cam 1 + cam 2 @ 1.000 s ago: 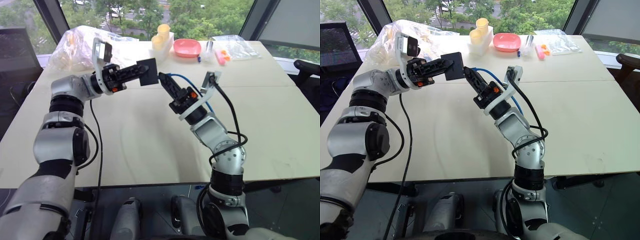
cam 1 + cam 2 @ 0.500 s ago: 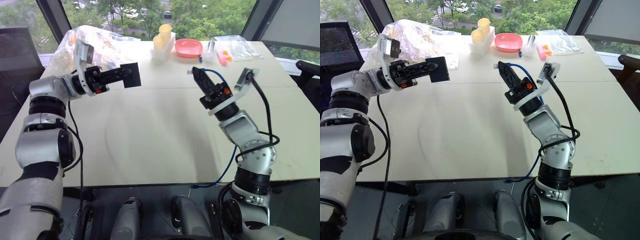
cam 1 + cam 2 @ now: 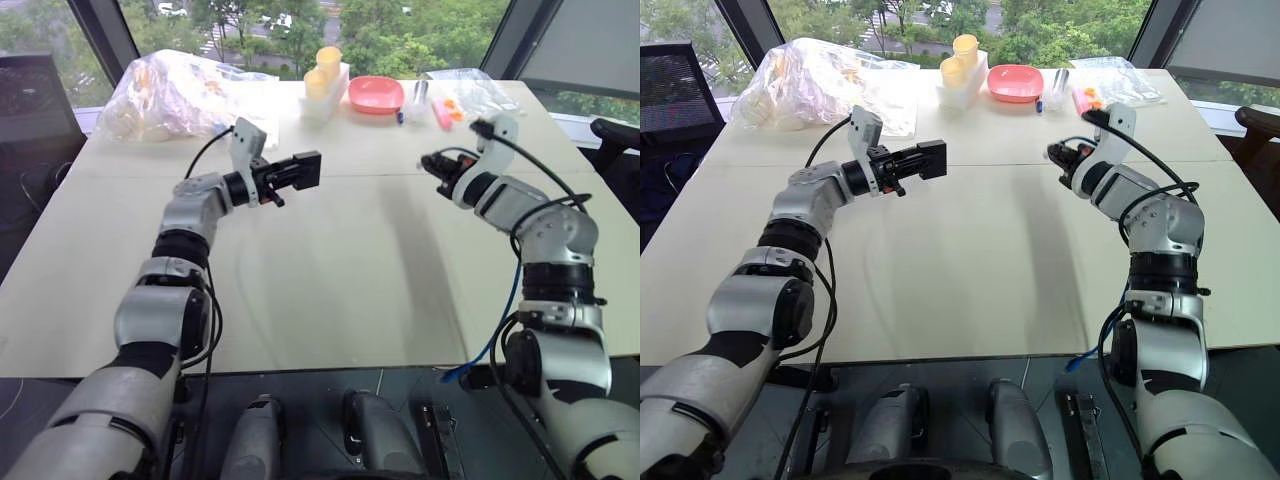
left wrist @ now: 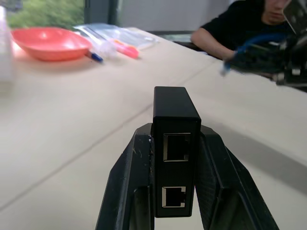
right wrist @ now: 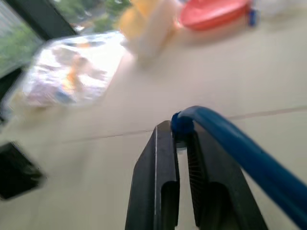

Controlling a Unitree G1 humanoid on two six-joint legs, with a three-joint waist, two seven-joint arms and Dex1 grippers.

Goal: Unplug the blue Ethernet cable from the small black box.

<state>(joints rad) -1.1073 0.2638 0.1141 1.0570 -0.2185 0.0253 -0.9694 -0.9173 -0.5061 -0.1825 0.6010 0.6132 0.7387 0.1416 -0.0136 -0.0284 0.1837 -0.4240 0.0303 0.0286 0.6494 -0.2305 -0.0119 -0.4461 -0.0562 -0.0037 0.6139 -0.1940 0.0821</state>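
Note:
My left gripper [image 3: 288, 173] is shut on the small black box [image 3: 305, 168], held level above the table's middle left. In the left wrist view the box [image 4: 175, 158] sits between the two fingers, and both of its ports face the camera with nothing in them. My right gripper [image 3: 432, 163] is far off to the right and is shut on the plug end of the blue Ethernet cable [image 5: 225, 139]. The cable bends back from the fingers [image 5: 160, 163], and a stretch of it [image 3: 497, 325] hangs below the table's front edge. A wide gap separates plug and box.
At the table's far edge stand a pink bowl [image 3: 375, 95], yellow cups [image 3: 322, 72], a crumpled plastic bag [image 3: 175, 88] and a clear bag with small items [image 3: 455, 98]. A person in black [image 4: 230, 28] sits beyond the table's right side.
The plug end was at the box a second ago and now is well apart from it. My right gripper swung right with the cable. My left gripper rolled and dropped lower, moving right with the box.

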